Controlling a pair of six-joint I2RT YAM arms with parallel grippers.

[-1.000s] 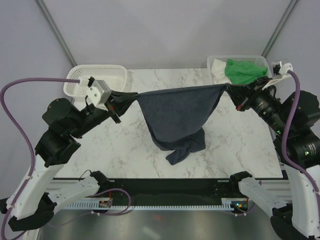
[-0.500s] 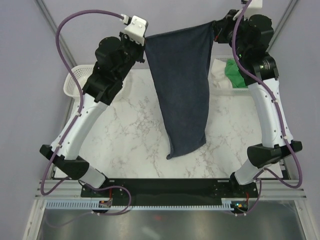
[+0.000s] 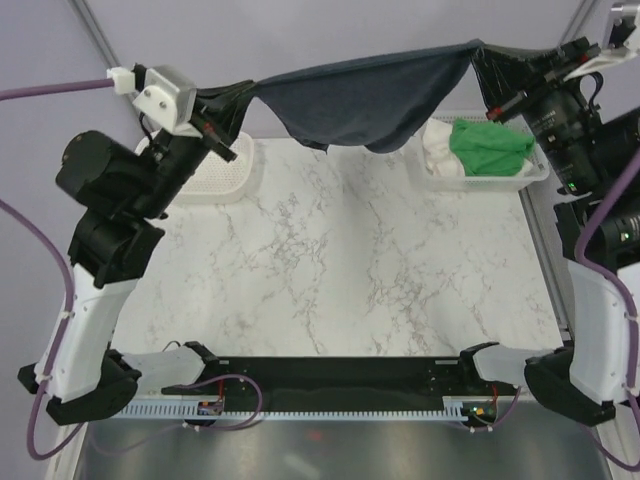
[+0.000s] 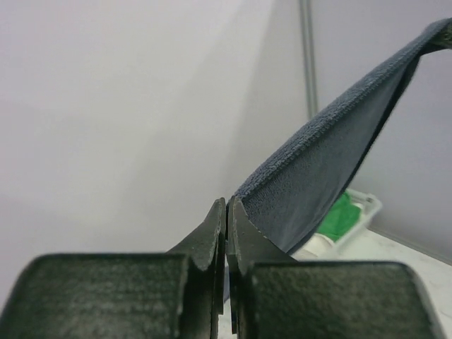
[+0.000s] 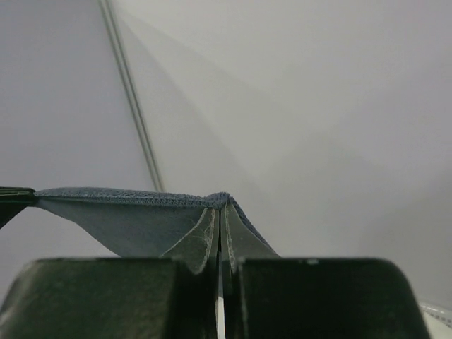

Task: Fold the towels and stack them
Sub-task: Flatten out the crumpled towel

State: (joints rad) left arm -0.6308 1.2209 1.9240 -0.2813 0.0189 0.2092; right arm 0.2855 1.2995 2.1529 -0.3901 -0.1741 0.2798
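The dark navy towel (image 3: 365,95) hangs stretched in the air between both grippers, high above the far edge of the marble table. My left gripper (image 3: 235,100) is shut on its left corner; the towel (image 4: 332,162) runs away from the closed jaws in the left wrist view. My right gripper (image 3: 480,55) is shut on its right corner, and the towel edge (image 5: 127,205) drapes over the closed jaws. The green towel (image 3: 488,147) and the white towel (image 3: 440,150) lie in the white mesh basket (image 3: 535,175) at the back right.
A second white mesh basket (image 3: 215,180) stands at the back left, partly behind the left arm. The marble table top (image 3: 350,260) lies below the hanging towel. Slanted frame poles stand at both back corners.
Both grippers have spread wider apart. The navy towel, which hung long down to the table, is now pulled up and stretched sideways, clear of the table top.
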